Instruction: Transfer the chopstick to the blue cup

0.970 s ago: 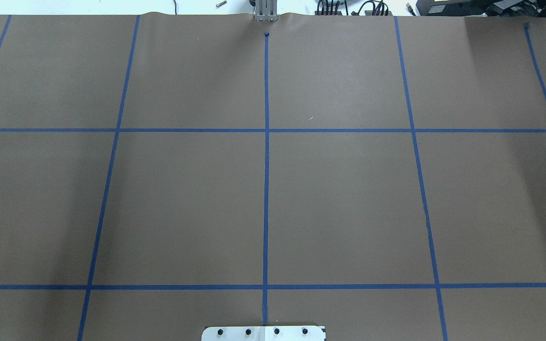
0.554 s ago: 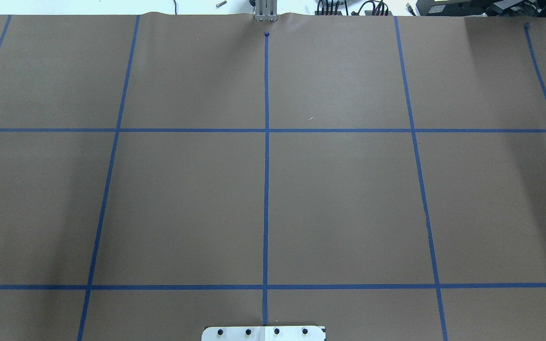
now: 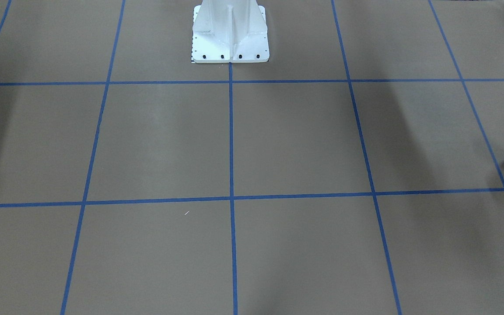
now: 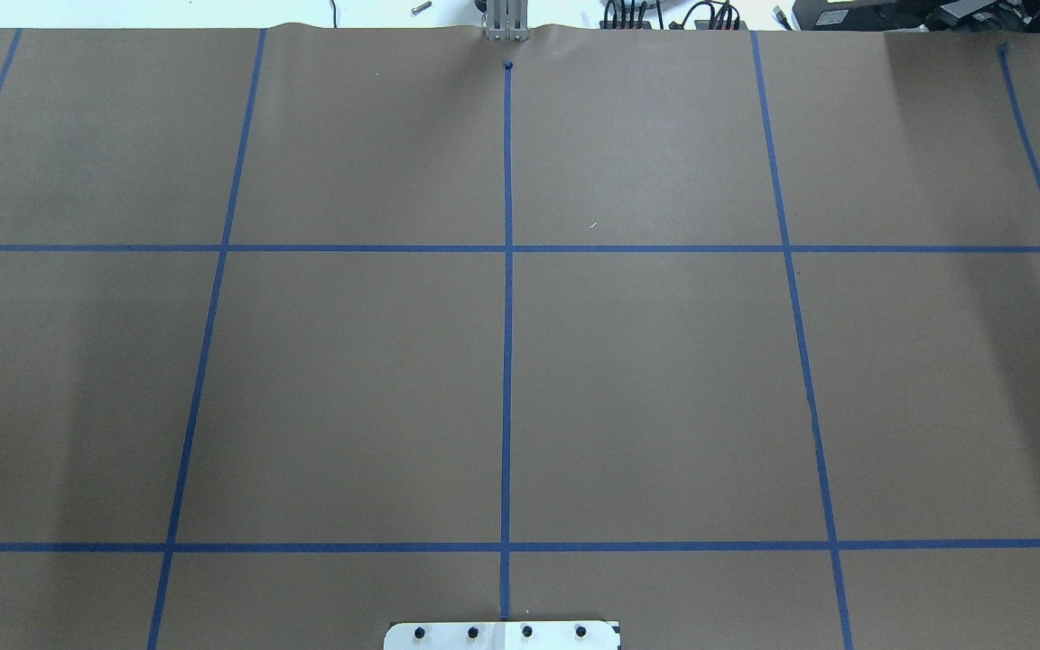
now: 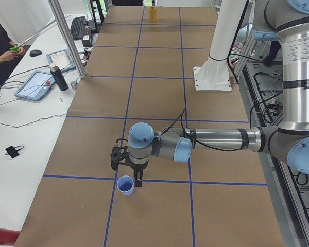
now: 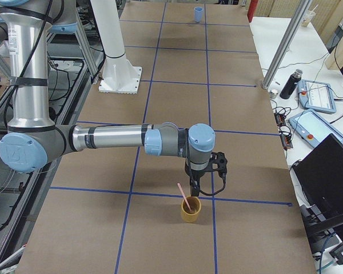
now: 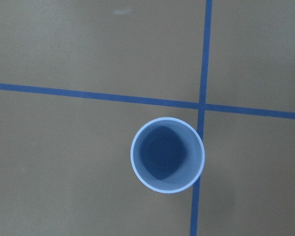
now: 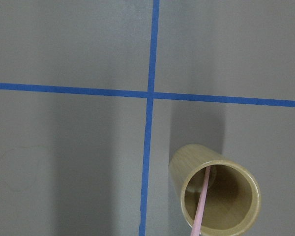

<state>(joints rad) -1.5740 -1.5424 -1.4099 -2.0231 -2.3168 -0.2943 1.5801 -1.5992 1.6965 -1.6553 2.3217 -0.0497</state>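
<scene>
The blue cup [image 7: 167, 155] stands upright and empty by a tape crossing, straight below my left wrist camera. In the exterior left view the cup [image 5: 125, 185] sits just under my left gripper [image 5: 127, 169]; I cannot tell whether that gripper is open or shut. One pale pink chopstick [image 8: 201, 206] leans inside a tan bamboo cup [image 8: 216, 194]. In the exterior right view the chopstick [image 6: 186, 198] sticks out of the bamboo cup [image 6: 190, 210], with my right gripper [image 6: 207, 184] just above and behind it; I cannot tell its state. Neither gripper's fingers show in the wrist views.
The white robot pedestal [image 3: 230, 30] stands at the middle of the near table edge. Operators' side tables hold tablets and a dark bottle [image 5: 59, 77], with aluminium posts [image 6: 283, 45] at the table edge. A seated person [image 5: 0, 41] is at the far left.
</scene>
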